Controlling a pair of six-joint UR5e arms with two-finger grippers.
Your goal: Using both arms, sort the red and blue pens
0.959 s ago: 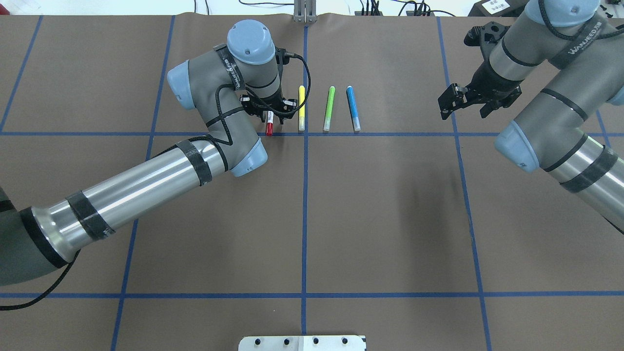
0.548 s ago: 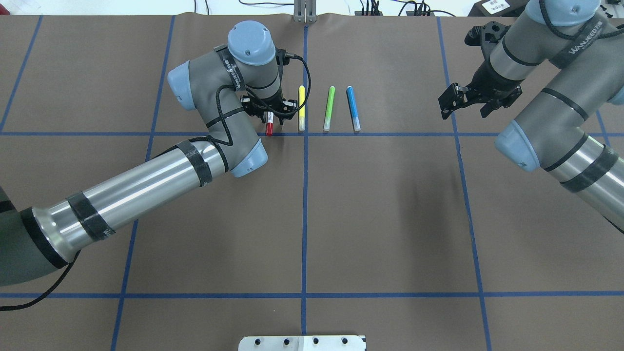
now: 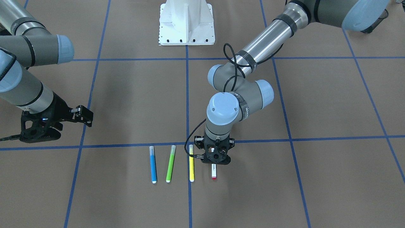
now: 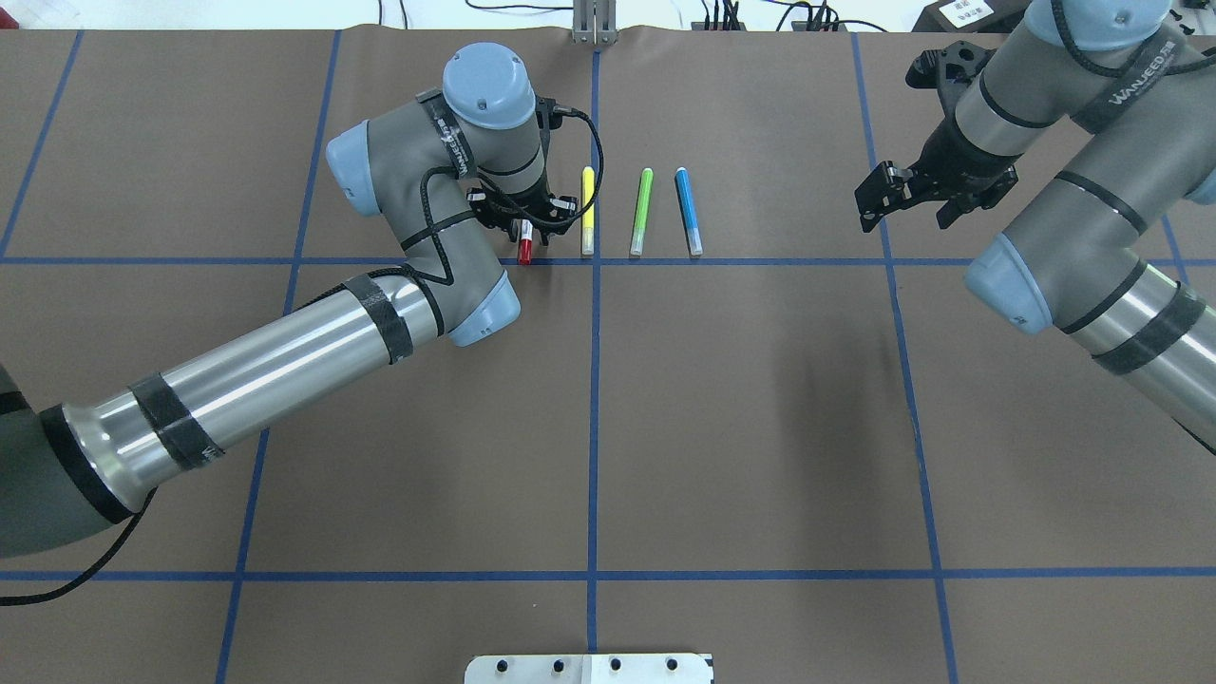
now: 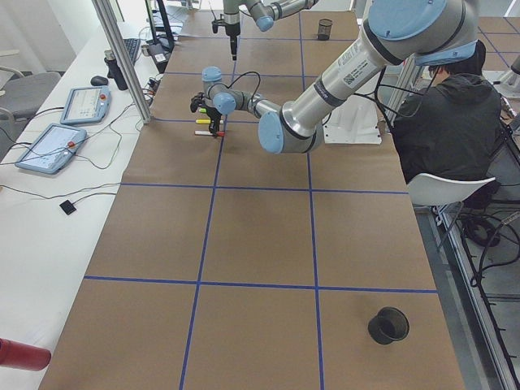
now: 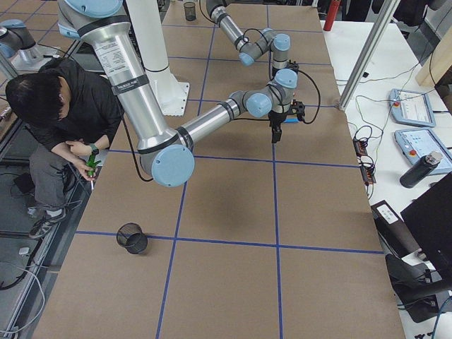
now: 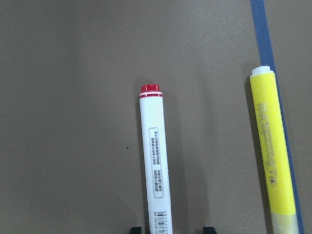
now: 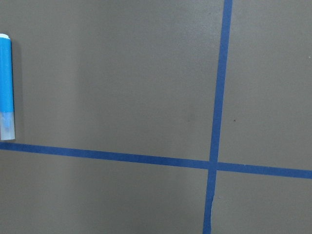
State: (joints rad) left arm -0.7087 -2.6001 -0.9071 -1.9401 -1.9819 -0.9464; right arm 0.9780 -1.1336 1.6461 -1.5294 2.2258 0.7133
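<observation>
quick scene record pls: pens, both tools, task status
pens: red pen, yellow pen, green pen, blue pen, side by side in one row on the table
left tool: open, low over red pen, fingers either side of the barrel, not closed on it
right tool: open, holds nothing, off to the side of blue pen
status: red and blue pens both in the row, neither lifted yet
</observation>
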